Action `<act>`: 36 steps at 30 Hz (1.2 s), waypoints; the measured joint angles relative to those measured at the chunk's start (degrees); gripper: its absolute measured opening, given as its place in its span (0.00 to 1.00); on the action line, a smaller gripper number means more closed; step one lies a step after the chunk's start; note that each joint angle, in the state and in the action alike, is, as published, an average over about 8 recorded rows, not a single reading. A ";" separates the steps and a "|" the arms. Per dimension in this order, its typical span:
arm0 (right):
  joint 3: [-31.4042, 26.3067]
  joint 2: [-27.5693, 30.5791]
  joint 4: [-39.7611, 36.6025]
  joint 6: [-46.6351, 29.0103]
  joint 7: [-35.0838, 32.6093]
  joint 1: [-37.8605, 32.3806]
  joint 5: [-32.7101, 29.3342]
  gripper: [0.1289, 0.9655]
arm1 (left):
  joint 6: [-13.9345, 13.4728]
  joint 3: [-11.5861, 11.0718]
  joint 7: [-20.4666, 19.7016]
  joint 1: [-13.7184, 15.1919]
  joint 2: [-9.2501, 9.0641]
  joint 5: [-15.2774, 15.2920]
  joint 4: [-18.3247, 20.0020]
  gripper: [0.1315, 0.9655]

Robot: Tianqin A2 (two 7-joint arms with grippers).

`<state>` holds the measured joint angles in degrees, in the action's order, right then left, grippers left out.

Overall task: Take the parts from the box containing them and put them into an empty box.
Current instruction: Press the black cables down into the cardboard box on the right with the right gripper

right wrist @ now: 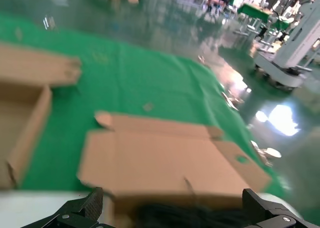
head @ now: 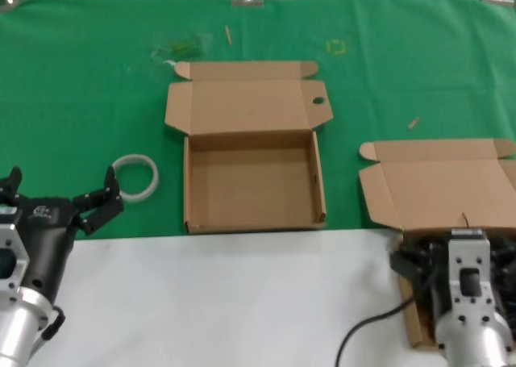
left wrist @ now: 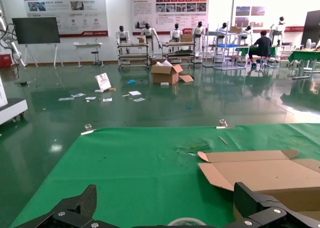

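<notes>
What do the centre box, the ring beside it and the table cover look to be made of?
Centre box: brown cardboard, matte, with creased folds and raw-cut flaps. Ring: whitish, slightly translucent, probably plastic or tape; hard to tell. Cover: green cloth, matte, apparently clipped along the far edge.

The right end effector (head: 459, 258) covers the tray of the box containing them (head: 439, 185) (black cables partly visible); its lid runs off frame.

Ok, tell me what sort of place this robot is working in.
Probably a robotics lab or showroom hall: a row of humanoid robots on stands, wall posters, glossy green floor, and a clipped green cloth over the worktable.
</notes>
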<state>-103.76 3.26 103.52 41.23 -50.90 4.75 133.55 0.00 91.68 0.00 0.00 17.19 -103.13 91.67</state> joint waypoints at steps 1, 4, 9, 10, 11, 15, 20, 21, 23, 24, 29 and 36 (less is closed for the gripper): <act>0.34 0.00 0.71 1.54 -2.57 0.35 0.63 1.00 | 0.00 0.00 0.00 0.00 0.00 0.00 0.00 1.00; 1.44 0.00 2.70 5.62 -10.09 1.16 2.42 1.00 | 0.00 0.00 0.00 0.00 0.00 0.00 0.00 1.00; 3.14 0.00 5.07 10.43 -21.86 1.24 5.55 1.00 | 0.00 0.00 0.00 0.00 0.00 0.00 0.00 1.00; 3.41 0.00 5.35 11.13 -23.98 1.04 6.20 1.00 | 0.00 0.00 0.00 0.00 0.00 0.00 0.00 1.00; 3.65 0.00 5.55 11.76 -25.95 0.78 6.82 1.00 | 0.00 0.00 0.00 0.00 0.00 0.00 0.00 1.00; 4.28 0.00 5.59 13.81 -32.49 -0.65 9.03 1.00 | 0.00 0.00 0.00 0.00 0.00 0.00 0.00 1.00; 4.62 0.00 4.43 15.67 -38.69 -2.62 11.12 1.00 | 0.00 0.00 0.00 0.00 0.00 0.00 0.00 1.00; 4.65 0.00 4.06 15.94 -39.75 -3.05 11.49 1.00 | 0.00 0.00 0.00 0.00 0.00 0.00 0.00 1.00; 4.68 0.00 3.15 16.45 -41.90 -3.93 12.23 1.00 | 0.00 0.00 0.00 0.00 0.00 0.00 0.00 1.00; 4.71 0.00 2.66 16.67 -42.86 -4.36 12.58 1.00 | 0.00 0.00 0.00 0.00 0.00 0.00 0.00 1.00; 5.06 0.00 0.33 17.56 -47.17 -6.30 14.11 1.00 | 0.00 0.00 0.00 0.00 0.00 0.00 0.00 1.00; 6.23 0.00 -1.36 18.59 -51.15 -7.82 15.36 1.00 | 0.00 0.00 0.00 0.00 0.00 0.00 0.00 1.00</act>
<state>-97.53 3.25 102.16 59.82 -102.05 -3.07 148.90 0.00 91.68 -0.01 0.00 17.19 -103.13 91.67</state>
